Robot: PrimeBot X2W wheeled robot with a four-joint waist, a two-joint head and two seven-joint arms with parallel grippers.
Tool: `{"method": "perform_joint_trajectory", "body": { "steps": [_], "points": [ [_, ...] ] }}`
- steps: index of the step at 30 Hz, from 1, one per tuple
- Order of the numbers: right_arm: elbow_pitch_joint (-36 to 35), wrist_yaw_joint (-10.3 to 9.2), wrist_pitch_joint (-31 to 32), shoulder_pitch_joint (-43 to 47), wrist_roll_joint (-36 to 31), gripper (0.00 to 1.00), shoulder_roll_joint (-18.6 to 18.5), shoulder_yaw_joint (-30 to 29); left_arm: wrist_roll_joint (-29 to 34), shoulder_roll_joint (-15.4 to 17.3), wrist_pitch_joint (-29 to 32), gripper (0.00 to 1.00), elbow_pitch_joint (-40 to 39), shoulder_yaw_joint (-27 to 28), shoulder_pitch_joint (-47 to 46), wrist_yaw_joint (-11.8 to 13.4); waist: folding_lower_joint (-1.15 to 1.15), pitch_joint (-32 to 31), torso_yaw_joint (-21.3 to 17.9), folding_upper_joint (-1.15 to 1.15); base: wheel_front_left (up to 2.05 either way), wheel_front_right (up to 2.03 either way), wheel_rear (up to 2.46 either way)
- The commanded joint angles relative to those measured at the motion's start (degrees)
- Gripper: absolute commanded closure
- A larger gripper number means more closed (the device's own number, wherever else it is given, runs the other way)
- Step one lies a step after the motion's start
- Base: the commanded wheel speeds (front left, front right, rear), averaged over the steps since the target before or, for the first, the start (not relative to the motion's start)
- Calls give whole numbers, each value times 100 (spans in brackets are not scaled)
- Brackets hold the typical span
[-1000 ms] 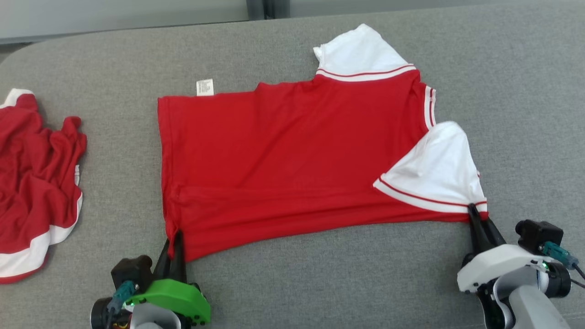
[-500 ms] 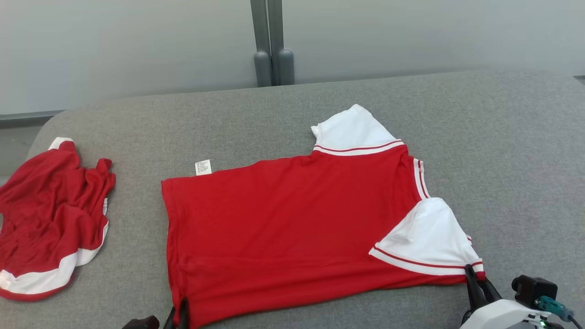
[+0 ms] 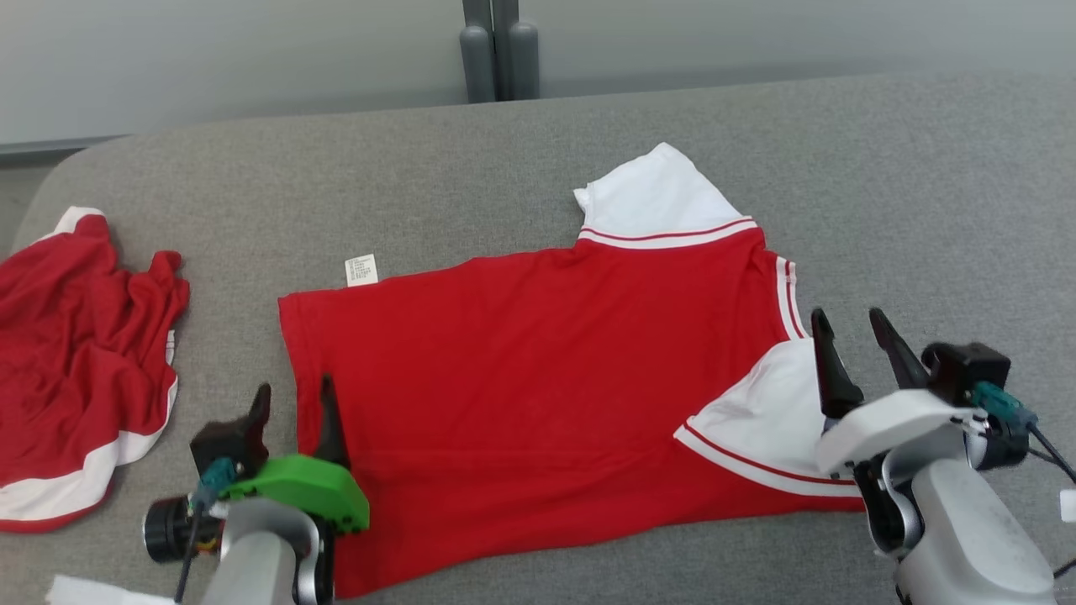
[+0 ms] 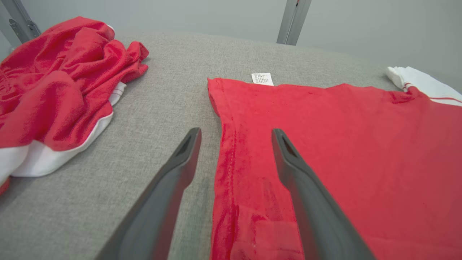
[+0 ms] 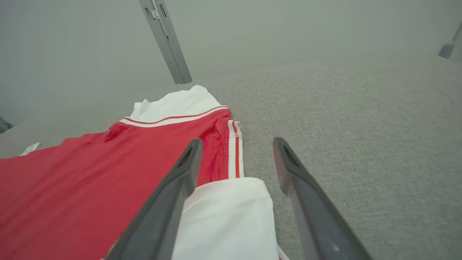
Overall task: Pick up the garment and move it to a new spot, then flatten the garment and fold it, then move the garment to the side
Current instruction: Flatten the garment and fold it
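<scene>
The garment point(image 3: 538, 370) is a red shirt with white sleeves, spread flat across the grey padded surface, its hem to the left and a small white tag point(image 3: 361, 270) at the far hem corner. My left gripper point(image 3: 292, 400) hovers open over the near hem edge point(image 4: 225, 155), straddling it with nothing between its fingers. My right gripper point(image 3: 849, 329) stands open above the near white sleeve point(image 5: 227, 220), beside the striped collar point(image 5: 234, 148). The far sleeve point(image 3: 656, 202) points away from me.
A second red and white garment point(image 3: 76, 353) lies crumpled at the left edge of the surface point(image 3: 925, 193). A grey post point(image 3: 492, 50) stands behind the far edge against the pale wall. Bare surface stretches to the right of the shirt.
Both grippers have let go of the shirt's near corners, opened and lifted farther over it. The shirt now lies flat. The head camera has also shifted.
</scene>
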Motion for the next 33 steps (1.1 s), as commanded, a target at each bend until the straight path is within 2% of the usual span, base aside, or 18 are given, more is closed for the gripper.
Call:
{"method": "perform_joint_trajectory", "body": {
  "steps": [1, 9, 14, 15, 16, 18, 19, 23, 33],
  "points": [
    [31, -10, -3, -240, -70, 0, -16, 89, 88, 70, -1, 0, 152, 67, -383, -31, 0, 390, -18, 0, 0, 0, 0],
    [140, -10, -3, -1241, -175, 0, -76, 542, 184, 228, 0, 0, 1518, 191, -1852, -60, 0, 904, -75, 0, 0, 0, 0],
    [279, -10, -3, -1685, -83, 0, -152, 825, 242, 311, -1, 0, 2011, 173, -2420, -78, 0, 1114, -79, 0, 0, 0, 0],
    [304, -10, -3, -1750, -73, 0, -169, 870, 249, 322, -1, 5, 2094, 170, -2473, -64, 0, 1145, -75, 0, 0, 0, 0],
    [349, -10, -3, -1836, -74, 0, -194, 927, 214, 314, -1, 51, 2172, 203, -2542, -56, 0, 1188, -69, 0, 0, 0, 0],
    [437, -9, -3, -2028, -39, 0, -233, 982, 250, 312, 0, 76, 2317, 189, -2659, -14, 0, 1263, -46, 0, 0, 0, 0],
    [497, -10, -2, -2117, -38, 0, -258, 1034, 230, 300, -1, 100, 2384, 192, -2699, -32, 0, 1291, -33, 0, 0, 0, 0],
    [854, -10, 128, -2632, 121, 0, -372, 1272, 287, 250, 2, 100, 2541, 119, -2863, -66, 0, 1441, 83, 0, 0, 0, 0],
    [1901, -10, 1370, -4133, 750, 0, -759, 1757, 380, 80, 1, 100, 2116, -97, -3111, -167, 0, 1940, 606, 0, 0, 0, 0]
  ]
}}
